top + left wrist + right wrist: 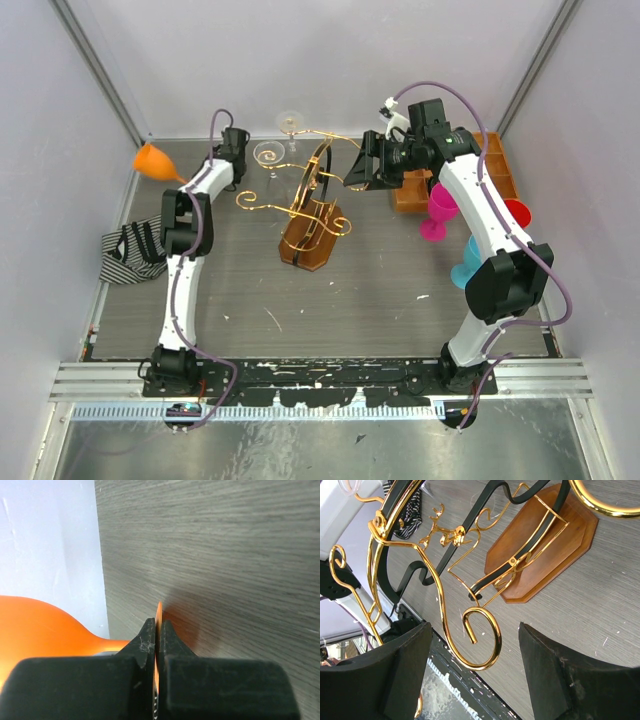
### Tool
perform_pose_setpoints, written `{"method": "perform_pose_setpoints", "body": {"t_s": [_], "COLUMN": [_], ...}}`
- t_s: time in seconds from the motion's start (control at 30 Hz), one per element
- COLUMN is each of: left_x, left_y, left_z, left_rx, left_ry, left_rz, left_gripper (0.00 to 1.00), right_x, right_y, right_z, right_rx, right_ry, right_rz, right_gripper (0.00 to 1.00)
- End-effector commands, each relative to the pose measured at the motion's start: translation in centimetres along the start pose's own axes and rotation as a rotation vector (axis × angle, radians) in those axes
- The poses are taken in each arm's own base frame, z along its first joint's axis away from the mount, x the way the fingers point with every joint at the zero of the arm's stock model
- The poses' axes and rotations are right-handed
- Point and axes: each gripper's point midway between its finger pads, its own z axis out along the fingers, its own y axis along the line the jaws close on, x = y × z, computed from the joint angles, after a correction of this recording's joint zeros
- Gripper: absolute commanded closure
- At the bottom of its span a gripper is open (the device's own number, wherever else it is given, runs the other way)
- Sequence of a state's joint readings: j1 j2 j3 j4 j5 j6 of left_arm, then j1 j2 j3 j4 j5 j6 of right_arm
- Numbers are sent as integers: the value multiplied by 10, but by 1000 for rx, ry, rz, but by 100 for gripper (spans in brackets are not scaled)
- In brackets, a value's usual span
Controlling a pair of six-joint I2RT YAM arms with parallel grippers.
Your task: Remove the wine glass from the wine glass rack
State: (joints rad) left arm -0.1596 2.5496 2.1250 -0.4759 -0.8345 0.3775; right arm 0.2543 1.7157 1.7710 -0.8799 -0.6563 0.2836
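Observation:
The wine glass rack (313,215) stands mid-table: gold scrolled wire, a dark hoop, a brown wooden base (545,545). A clear wine glass (268,156) hangs on its left arm, and another clear glass (290,122) is at the back arm. My left gripper (190,182) is shut on the thin foot of an orange wine glass (152,160), held left of the rack; its bowl (35,627) shows beside the shut gripper (158,622). My right gripper (365,170) is open at the rack's right arm; a gold scroll (496,640) lies between its parted fingers (475,626) without touching them.
An orange compartmented wooden tray (500,165) stands at the back right. A pink glass (437,210), a red cup (515,212) and a blue glass (468,262) stand along the right arm. A striped cloth (135,250) lies at the left edge.

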Motion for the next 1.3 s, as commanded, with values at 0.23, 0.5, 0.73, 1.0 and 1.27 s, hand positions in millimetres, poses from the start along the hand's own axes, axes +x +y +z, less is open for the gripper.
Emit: {"method": "perform_pose_setpoints", "body": {"t_s": [0.23, 0.5, 0.73, 1.0, 1.27], "left_x": [60, 79, 88, 83, 76], "left_y": [-31, -24, -31, -37, -47], "left_z": [-3, -13, -13, -13, -17], "left_rx": [-147, -190, -123, -45, 47], "left_ry": [155, 196, 225, 203, 179], "left_rz": [197, 184, 153, 114, 72], "left_gripper": [100, 100, 94, 77, 68], "right_x": [-9, -7, -7, -8, -8], "right_y": [17, 21, 21, 21, 20], "right_z": [-7, -9, -10, -8, -8], "right_rx": [-49, -54, -54, -57, -54], "right_ry": [-30, -31, -33, -30, -29], "right_rz": [-67, -75, -76, -74, -76], "right_gripper": [25, 25, 25, 25, 25]}}
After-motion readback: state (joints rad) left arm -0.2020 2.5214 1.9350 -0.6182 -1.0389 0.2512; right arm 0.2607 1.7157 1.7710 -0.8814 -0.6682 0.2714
